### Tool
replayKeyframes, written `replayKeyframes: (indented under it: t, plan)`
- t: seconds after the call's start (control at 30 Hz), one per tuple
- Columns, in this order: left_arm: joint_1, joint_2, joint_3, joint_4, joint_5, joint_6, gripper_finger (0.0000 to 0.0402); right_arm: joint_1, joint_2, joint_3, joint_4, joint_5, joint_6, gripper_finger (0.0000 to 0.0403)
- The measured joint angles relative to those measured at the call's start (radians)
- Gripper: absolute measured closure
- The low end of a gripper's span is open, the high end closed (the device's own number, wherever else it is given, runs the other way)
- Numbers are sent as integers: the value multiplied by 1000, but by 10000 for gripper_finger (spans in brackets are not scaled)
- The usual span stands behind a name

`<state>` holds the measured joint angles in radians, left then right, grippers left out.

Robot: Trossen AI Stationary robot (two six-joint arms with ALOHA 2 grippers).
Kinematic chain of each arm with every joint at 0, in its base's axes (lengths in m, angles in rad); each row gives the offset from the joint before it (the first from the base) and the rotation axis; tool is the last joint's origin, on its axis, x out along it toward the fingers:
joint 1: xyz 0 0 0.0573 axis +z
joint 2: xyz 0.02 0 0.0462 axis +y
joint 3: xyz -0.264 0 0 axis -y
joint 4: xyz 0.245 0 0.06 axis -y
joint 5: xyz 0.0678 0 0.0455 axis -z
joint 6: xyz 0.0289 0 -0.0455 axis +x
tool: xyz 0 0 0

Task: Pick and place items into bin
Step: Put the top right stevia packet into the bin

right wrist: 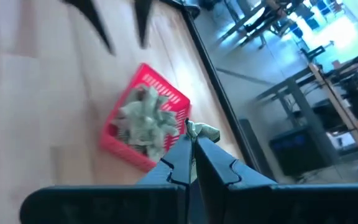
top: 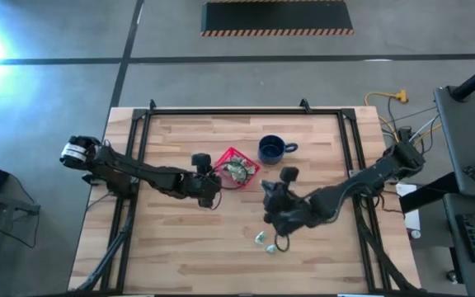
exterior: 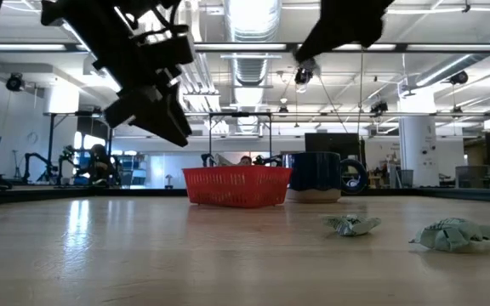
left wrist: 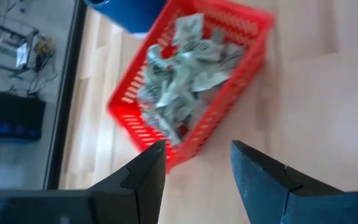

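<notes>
items: most piled in bin (top: 237, 169), 2 loose (top: 265, 242) on tabletop (top: 180, 247) nr right arm
bin: mid tabletop, mug (top: 271, 149) just right
right tool (right wrist: 191, 138): pinched shut on 1 item (right wrist: 205, 131), above tabletop
left tool (left wrist: 197, 158): fingers apart, empty, just left of bin

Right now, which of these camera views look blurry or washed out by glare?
Left wrist view: the red basket and the wrappers in it are smeared. Right wrist view: soft throughout, though the pinched wrapper is readable. High view: bright glare at the upper left corner. Low view: sharp, with the ceiling lights blown out.
</notes>
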<state>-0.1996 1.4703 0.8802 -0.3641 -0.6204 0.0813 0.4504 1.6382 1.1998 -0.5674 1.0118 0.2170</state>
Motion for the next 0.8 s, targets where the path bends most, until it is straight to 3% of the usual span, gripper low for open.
replayKeyframes:
  t: [0.2, 0.5, 0.63, 0.8]
  plan:
    - [-80, -51, -3, -4, 1, -27, 237, -150, 0, -104, 215, -96, -184, 394]
    - [-213, -125, -5, -10, 15, -67, 237, -363, 0, -274, 618, -432, -415, 395]
    - [-259, -130, -5, -9, 17, -76, 237, -436, 0, -315, 727, -595, -434, 395]
    - [-287, -107, -6, 20, 17, -76, 237, -504, 0, -348, 759, -712, -376, 395]
